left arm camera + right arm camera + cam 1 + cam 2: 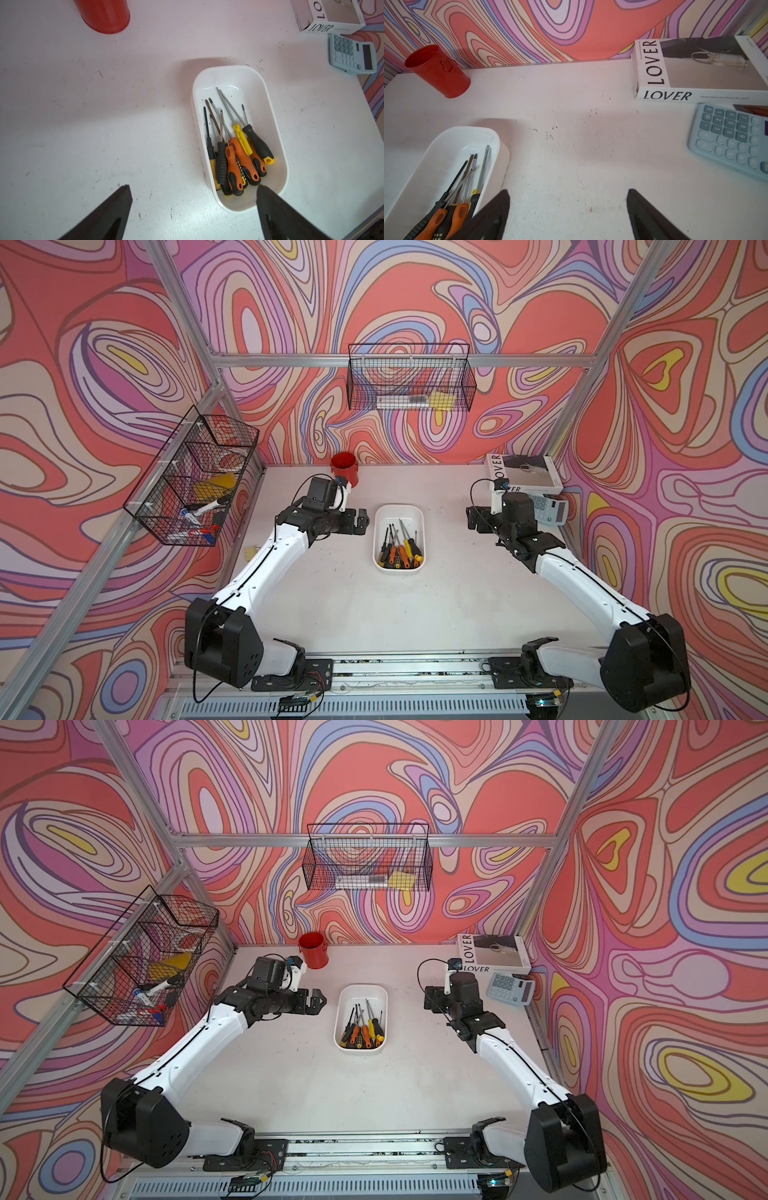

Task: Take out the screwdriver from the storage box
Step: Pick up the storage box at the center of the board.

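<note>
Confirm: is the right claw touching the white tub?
Apart. Both top views show bare table between the right claw and the tub.

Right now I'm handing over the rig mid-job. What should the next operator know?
Left gripper: open, empty, close beside the box on the left.
Right gripper: open, empty, farther off on the box's other side.
Screwdrivers: piled in the box, handles at the near end; the box sits mid-table.
Done: nothing taken out yet.
Left: grip one screwdriver and lift it clear of the box.
</note>
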Robot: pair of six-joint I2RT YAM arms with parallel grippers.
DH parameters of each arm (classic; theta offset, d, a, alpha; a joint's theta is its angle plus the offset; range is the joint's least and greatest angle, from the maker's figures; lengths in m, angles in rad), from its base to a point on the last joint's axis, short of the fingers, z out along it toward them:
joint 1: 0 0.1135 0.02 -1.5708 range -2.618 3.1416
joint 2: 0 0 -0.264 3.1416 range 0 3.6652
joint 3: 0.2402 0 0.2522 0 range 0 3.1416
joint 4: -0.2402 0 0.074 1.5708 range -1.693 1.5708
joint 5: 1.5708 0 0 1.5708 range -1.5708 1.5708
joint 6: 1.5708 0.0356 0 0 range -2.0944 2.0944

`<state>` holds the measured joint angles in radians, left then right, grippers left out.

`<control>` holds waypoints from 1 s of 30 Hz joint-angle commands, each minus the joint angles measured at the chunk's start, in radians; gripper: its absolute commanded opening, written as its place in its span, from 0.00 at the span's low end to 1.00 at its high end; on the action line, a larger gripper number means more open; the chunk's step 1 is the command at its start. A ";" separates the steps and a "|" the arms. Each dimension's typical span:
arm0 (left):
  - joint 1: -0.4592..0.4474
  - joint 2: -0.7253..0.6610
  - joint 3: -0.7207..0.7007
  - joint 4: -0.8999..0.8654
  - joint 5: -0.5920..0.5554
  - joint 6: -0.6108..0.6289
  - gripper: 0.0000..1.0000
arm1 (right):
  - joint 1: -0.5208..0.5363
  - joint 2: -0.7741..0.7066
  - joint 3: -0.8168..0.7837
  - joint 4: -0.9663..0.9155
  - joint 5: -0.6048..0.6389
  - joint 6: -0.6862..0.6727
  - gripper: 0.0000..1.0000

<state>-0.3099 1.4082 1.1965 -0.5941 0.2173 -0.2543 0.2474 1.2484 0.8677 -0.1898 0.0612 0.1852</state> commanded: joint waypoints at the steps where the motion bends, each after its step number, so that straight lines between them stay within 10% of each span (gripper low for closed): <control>1: -0.029 0.058 0.032 -0.076 0.012 -0.053 0.99 | 0.013 0.014 0.002 -0.042 -0.020 0.046 0.90; 30: -0.122 0.640 0.485 -0.248 -0.167 0.017 0.79 | 0.016 0.119 0.000 -0.024 -0.027 0.071 0.87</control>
<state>-0.4267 2.0258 1.6436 -0.7971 0.0704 -0.2390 0.2569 1.3537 0.8658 -0.2173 0.0334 0.2420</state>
